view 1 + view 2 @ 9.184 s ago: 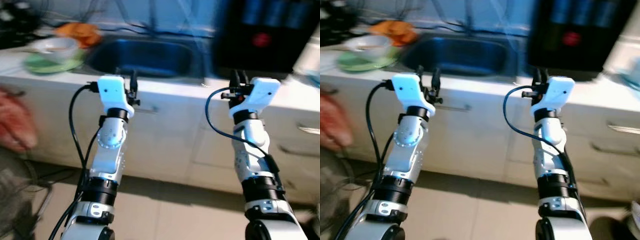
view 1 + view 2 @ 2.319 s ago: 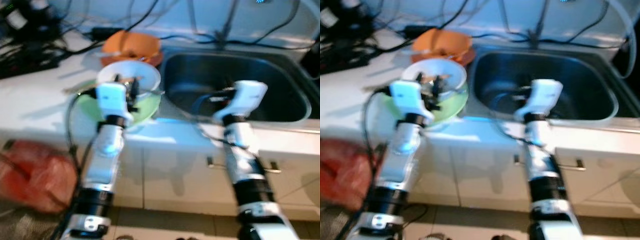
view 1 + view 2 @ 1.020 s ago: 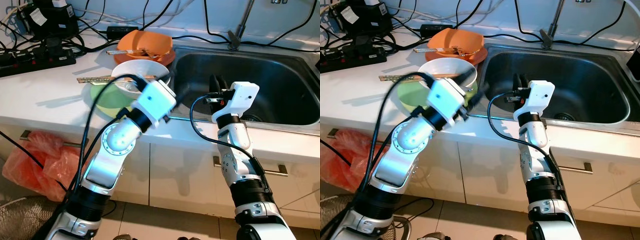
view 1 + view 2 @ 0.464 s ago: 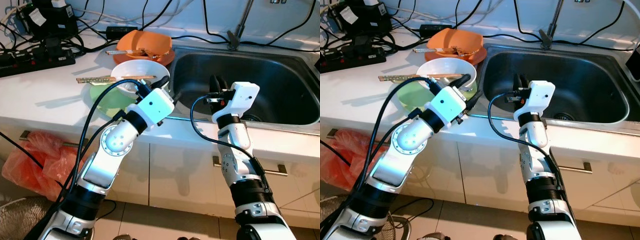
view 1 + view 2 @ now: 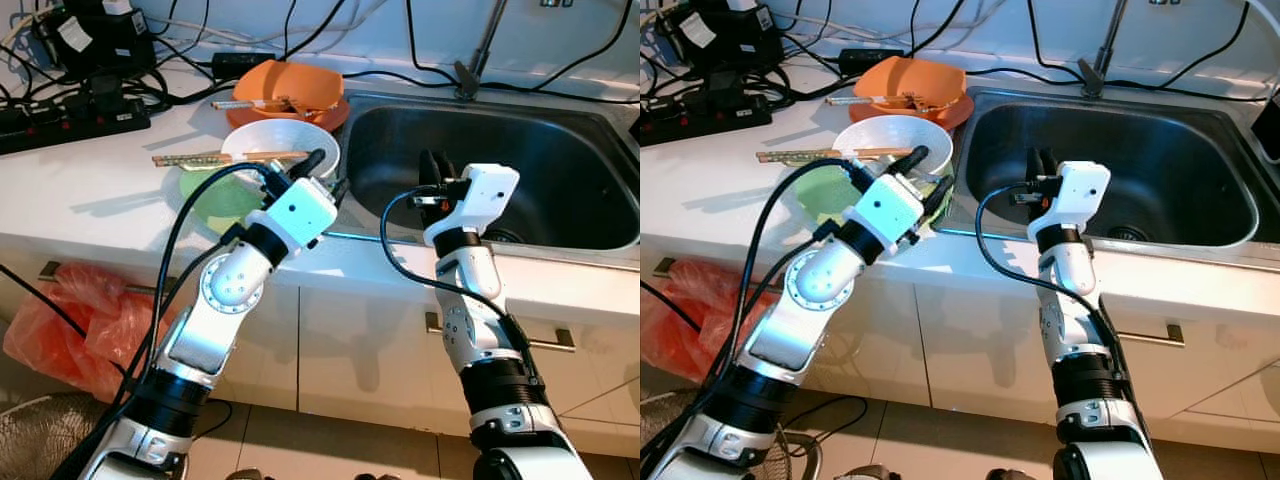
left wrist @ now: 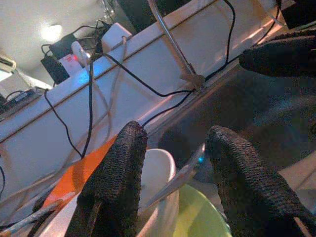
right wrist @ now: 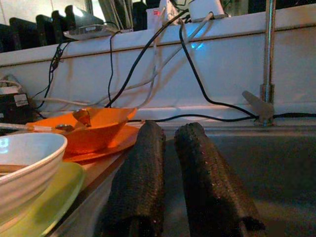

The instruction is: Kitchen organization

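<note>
Dishes stand stacked on my white bench (image 5: 90, 205), just left of the sink: that is where the kitchen things are. Largest is the steel sink (image 5: 560, 165), sunk in the bench, with its tap stem (image 5: 487, 45) rising at the back edge. Under the bench run white cabinet doors (image 5: 360, 345), and a red plastic bag (image 5: 60, 325) hangs low on my left. Black cables and a power strip (image 5: 70, 118) lie along the wall behind.

Nearest the sink's left rim is a green plate (image 5: 830, 190) with a white bowl (image 5: 890, 138) on it. A pair of chopsticks (image 5: 215, 157) lies across the bowl's rim, ends pointing left over the bench. Behind, touching the sink's back corner, an orange plate carries an orange bowl (image 5: 285, 85), with more chopsticks across it.

My left tool (image 5: 326, 174) is at the white bowl's right side, over the edge of the green plate; its two fingers (image 6: 116, 185) stand apart, with nothing between them. In the left wrist view a spoon (image 6: 175, 177) leans out of the bowl in the gap beyond them.

My right tool (image 5: 434, 165) hangs over the sink's left part, above the basin, fingers (image 7: 140, 190) nearly together and empty, a narrow gap between them.
</note>
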### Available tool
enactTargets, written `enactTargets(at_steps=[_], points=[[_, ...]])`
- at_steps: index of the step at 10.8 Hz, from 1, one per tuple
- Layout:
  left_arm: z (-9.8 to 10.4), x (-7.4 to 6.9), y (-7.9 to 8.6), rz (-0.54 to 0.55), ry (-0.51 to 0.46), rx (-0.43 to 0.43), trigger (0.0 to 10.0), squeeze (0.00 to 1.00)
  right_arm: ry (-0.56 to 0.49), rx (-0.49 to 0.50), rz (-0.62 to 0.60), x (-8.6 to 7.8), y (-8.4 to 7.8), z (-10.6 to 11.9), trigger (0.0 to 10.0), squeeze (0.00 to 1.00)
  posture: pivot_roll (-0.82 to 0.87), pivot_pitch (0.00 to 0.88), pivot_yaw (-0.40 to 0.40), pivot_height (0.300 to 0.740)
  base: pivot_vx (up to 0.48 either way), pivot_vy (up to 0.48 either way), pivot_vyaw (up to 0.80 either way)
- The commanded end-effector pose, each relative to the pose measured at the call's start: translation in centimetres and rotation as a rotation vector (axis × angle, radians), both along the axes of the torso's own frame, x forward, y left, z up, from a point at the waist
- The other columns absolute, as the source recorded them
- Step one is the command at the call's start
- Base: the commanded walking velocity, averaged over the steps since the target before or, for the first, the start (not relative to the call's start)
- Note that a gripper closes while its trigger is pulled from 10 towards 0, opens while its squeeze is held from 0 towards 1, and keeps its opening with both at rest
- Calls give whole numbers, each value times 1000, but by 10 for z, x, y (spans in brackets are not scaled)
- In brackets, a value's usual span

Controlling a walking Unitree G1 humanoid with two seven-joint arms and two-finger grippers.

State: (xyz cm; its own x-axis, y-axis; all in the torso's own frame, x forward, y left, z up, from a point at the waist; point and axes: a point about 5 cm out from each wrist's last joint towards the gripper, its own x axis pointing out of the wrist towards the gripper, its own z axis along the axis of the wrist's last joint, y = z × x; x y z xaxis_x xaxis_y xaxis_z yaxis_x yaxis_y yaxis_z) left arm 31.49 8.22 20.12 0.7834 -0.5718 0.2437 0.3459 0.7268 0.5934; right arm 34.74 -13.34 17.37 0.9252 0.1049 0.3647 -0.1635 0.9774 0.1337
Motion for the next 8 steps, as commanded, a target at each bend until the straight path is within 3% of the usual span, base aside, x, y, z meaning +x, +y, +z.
enactTargets(at_steps=[1, 4, 8], points=[[-3, 1, -2, -6, 3, 8, 10000, 0, -12, 10, -6, 2, -1, 4, 10000, 0, 162, 56, -9, 740, 0, 0, 0], [-9, 7, -15, -29, -1, 58, 10000, 0, -14, 14, -11, 1, -2, 3, 10000, 0, 153, 57, -4, 740, 0, 0, 0], [-8, 18, -17, 5, -27, 76, 10000, 0, -16, 14, -15, 0, -2, 3, 10000, 0, 150, 59, -2, 740, 0, 0, 0]])
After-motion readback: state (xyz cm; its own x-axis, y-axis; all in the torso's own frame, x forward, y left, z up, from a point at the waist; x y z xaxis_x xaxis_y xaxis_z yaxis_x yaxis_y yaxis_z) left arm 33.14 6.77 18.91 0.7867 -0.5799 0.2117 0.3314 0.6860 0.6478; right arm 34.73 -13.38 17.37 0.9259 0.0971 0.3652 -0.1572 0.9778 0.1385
